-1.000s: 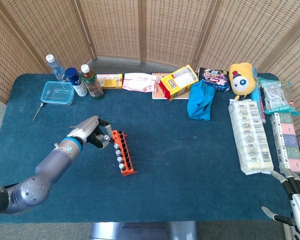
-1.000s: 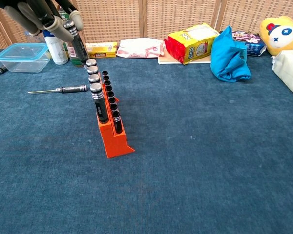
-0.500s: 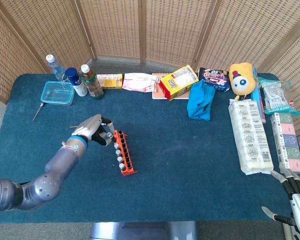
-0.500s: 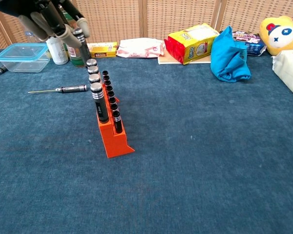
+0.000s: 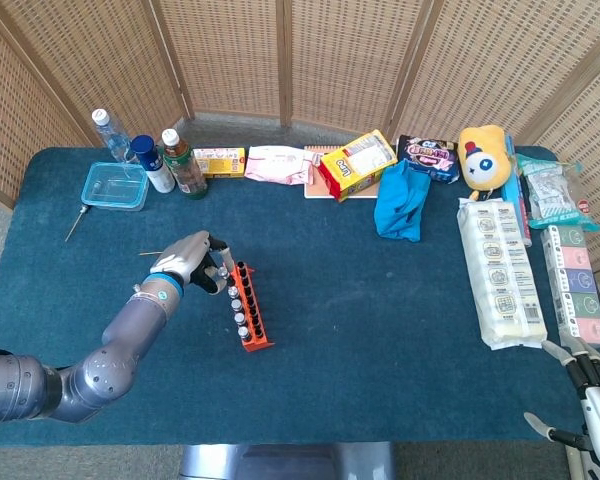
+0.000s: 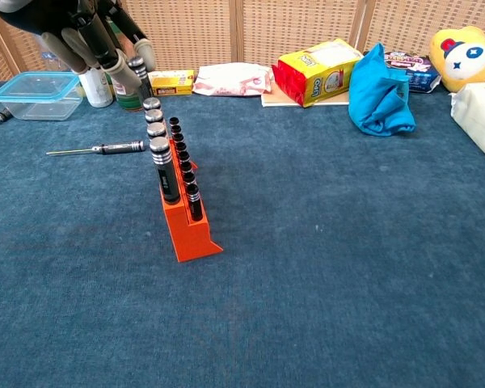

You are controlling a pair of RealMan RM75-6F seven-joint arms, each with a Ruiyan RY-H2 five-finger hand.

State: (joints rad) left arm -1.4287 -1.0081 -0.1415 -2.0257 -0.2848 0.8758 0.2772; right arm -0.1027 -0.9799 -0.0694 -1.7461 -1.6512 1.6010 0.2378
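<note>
An orange tool rack [image 5: 253, 325] [image 6: 191, 229] stands on the blue table, with a row of black drivers with silver caps [image 6: 159, 158] upright in it. My left hand [image 5: 191, 264] [image 6: 87, 32] hovers just above and beside the rack's far end. It holds one more black, silver-capped driver [image 6: 138, 71] [image 5: 224, 265] in its fingertips, roughly upright. Another screwdriver [image 6: 99, 149] lies flat on the cloth left of the rack. My right hand [image 5: 591, 396] rests at the table's near right corner, fingers apart, holding nothing.
A clear plastic box [image 5: 114, 186] and bottles [image 5: 184, 163] stand at the back left. Snack packs [image 5: 357, 165], a blue cloth [image 5: 401, 201], a yellow plush toy [image 5: 483, 154] and long white packs [image 5: 499, 270] fill the back and right side.
My left hand has shifted a little to the right toward the rack's far end, carrying the driver with it. The right hand has not moved.
</note>
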